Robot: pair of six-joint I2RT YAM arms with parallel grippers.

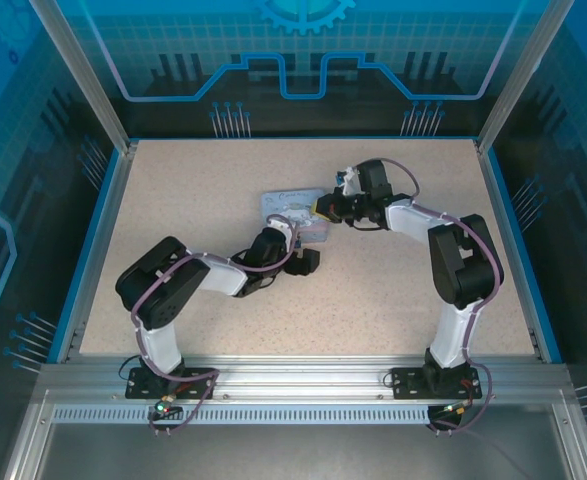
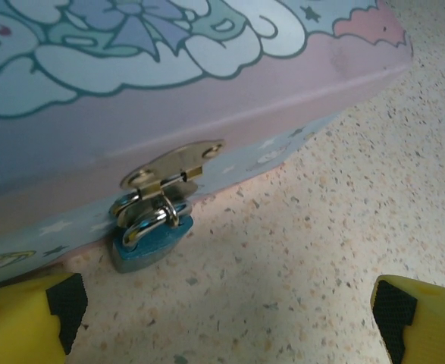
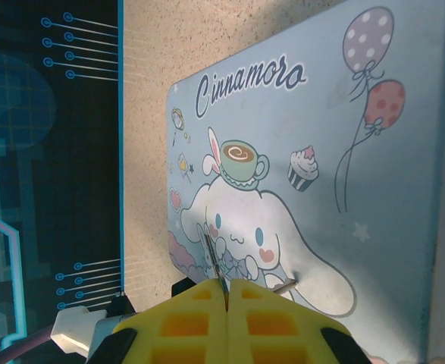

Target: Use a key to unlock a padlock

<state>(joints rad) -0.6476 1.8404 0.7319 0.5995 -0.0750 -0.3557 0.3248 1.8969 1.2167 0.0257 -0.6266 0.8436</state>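
Left gripper (image 2: pixel 230 307) spread wide before the padlock (image 2: pixel 152 243), hanging upright from the tin's (image 2: pixel 207 76) hasp (image 2: pixel 173 167), shackle up, body on the table (image 2: pixel 321 250); right gripper (image 3: pixel 227 288) clamps a key (image 3: pixel 213 258).

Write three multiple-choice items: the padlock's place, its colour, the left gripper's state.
1. The padlock is: A) in a bowl; B) hung on the tin's hasp; C) on a hook.
2. Its body is: A) red; B) white; C) blue.
3. The left gripper is: A) open; B) shut on the padlock; C) shut on the tin.
Key: B, its shackle passes through the hasp; C, the left wrist view shows blue metal; A, its fingers stand wide apart, holding nothing.
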